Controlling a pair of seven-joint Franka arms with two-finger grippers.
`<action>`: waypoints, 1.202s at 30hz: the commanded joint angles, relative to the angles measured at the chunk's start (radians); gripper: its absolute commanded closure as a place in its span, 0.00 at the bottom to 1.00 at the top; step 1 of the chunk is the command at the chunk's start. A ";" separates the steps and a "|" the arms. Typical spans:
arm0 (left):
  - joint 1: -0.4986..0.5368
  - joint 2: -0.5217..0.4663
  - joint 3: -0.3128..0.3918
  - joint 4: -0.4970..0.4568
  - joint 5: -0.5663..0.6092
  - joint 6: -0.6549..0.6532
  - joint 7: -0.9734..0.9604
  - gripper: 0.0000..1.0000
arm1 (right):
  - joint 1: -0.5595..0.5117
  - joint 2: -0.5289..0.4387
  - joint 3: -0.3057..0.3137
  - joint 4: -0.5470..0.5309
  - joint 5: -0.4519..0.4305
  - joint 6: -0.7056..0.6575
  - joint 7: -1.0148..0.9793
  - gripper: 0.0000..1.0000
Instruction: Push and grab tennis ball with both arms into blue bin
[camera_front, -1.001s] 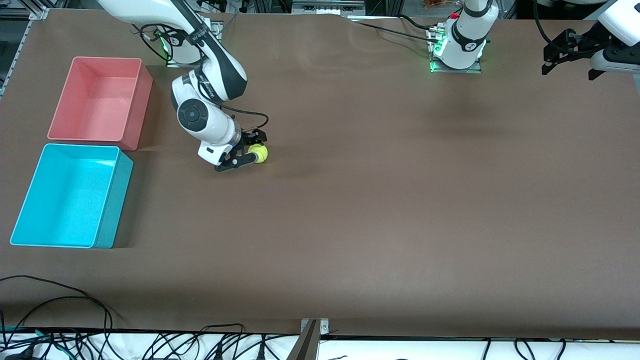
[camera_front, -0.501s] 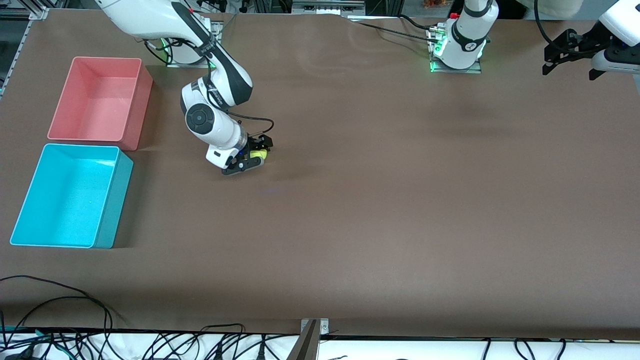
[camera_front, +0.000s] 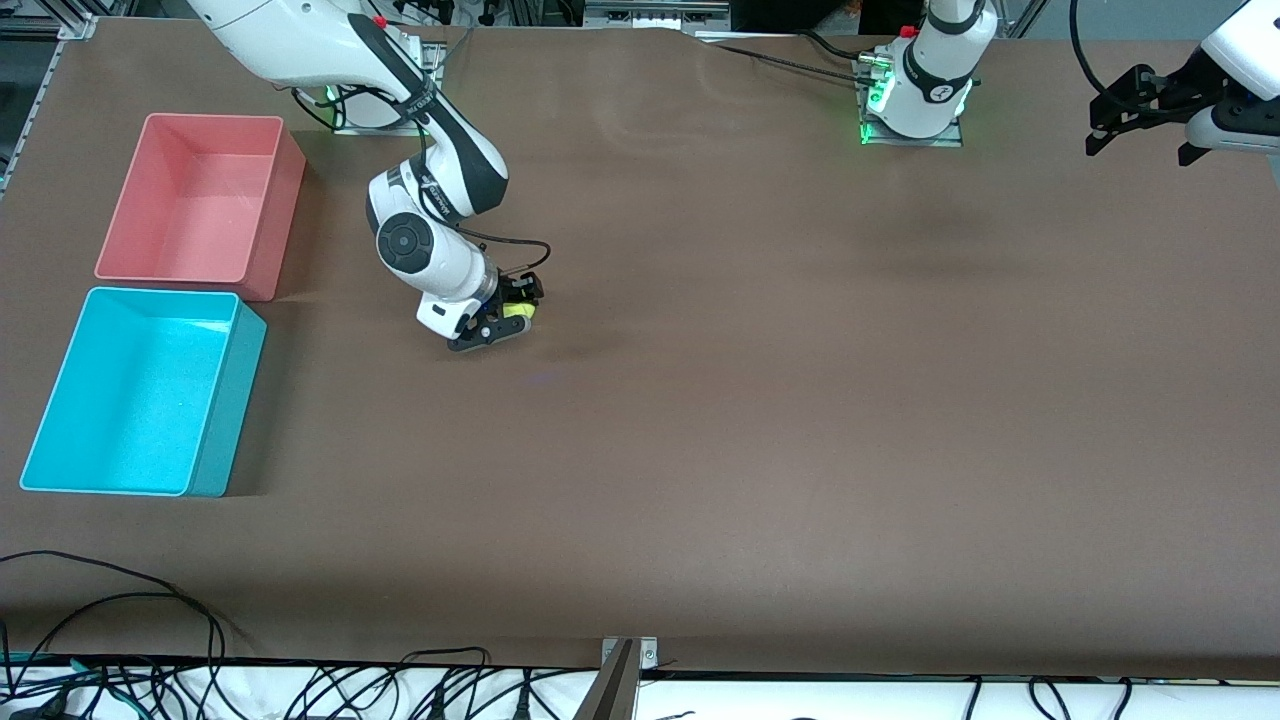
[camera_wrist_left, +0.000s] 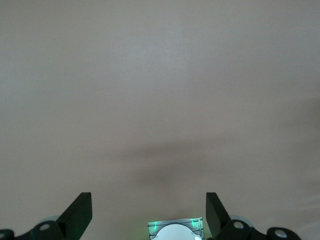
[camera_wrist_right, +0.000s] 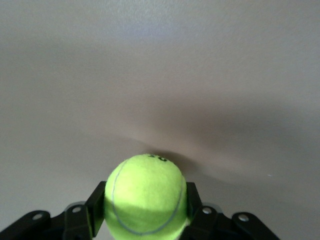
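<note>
The small fuzzy yellow-green tennis ball (camera_front: 517, 310) is pinched between the two black fingers of the right gripper (camera_front: 508, 313), low on the brown table (camera_front: 760, 400). In the right wrist view the ball (camera_wrist_right: 145, 200) is seen pressed on both sides by the finger pads (camera_wrist_right: 95, 202). The grabbing step is judged to be in hand, with the grip just made. For the next move the ball must be lifted and carried toward the bright cyan-blue rectangular plastic bin (camera_front: 232, 400), which stands toward the right arm's end of the table, well apart from the gripper and nearer to the front camera. Beside it stands a pink plastic bin (camera_front: 285, 200) of like size, which must be avoided. Nothing is seen in the way. The left gripper (camera_front: 1140, 115) is kept spread, empty, and waits over its own end of the table.
</note>
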 joint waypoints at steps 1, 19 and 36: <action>0.004 0.037 0.001 0.077 -0.019 -0.012 -0.003 0.00 | -0.003 -0.036 -0.020 0.128 -0.044 -0.209 -0.006 0.52; 0.022 0.083 0.001 0.108 -0.014 -0.021 -0.009 0.00 | -0.007 -0.049 -0.191 0.458 -0.216 -0.646 -0.244 0.52; 0.026 0.089 0.001 0.157 -0.014 -0.024 -0.017 0.00 | -0.072 -0.049 -0.541 0.476 -0.084 -0.663 -0.618 0.52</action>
